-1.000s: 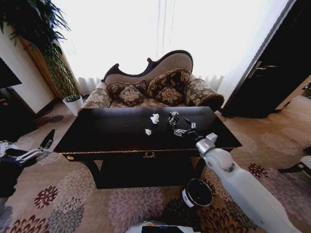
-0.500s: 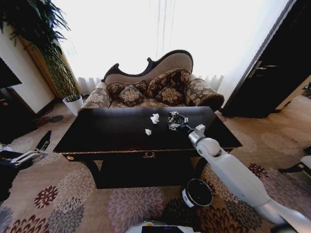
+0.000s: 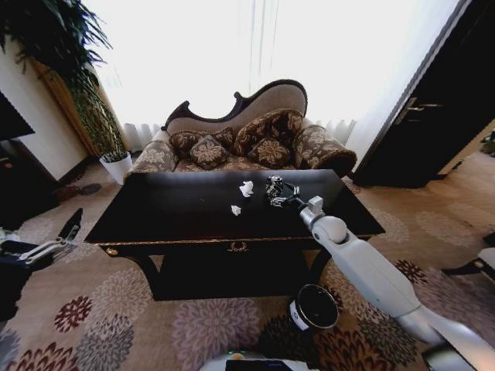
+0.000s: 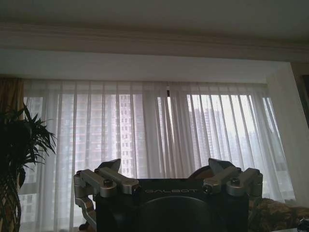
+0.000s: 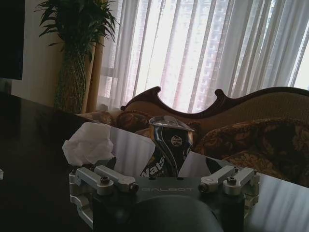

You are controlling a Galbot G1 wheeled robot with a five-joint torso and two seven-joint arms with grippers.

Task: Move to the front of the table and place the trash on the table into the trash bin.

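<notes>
On the black table (image 3: 170, 209), a dark shiny crushed can (image 3: 273, 183) stands right of centre. My right gripper (image 3: 281, 194) reaches over the table to it. In the right wrist view the gripper (image 5: 164, 169) is open, and the can (image 5: 170, 142) stands upright just ahead, in line with the gap between its fingers. One white paper ball (image 3: 247, 188) lies left of the can, also seen as a paper ball (image 5: 88, 143) beside it. A smaller paper ball (image 3: 235, 209) lies nearer the front edge. The trash bin (image 3: 313, 308) stands on the carpet below the table's right front.
My left gripper (image 3: 58, 241) hangs open off the table's left end, well above the table's height; the left gripper (image 4: 164, 166) faces the curtains. A sofa (image 3: 247, 143) stands behind the table, a potted plant (image 3: 100, 124) at the left, a dark door (image 3: 418, 124) at the right.
My right gripper has moved away from me and leftward across the table, up to the can. The left arm has stayed put. The trash has not moved.
</notes>
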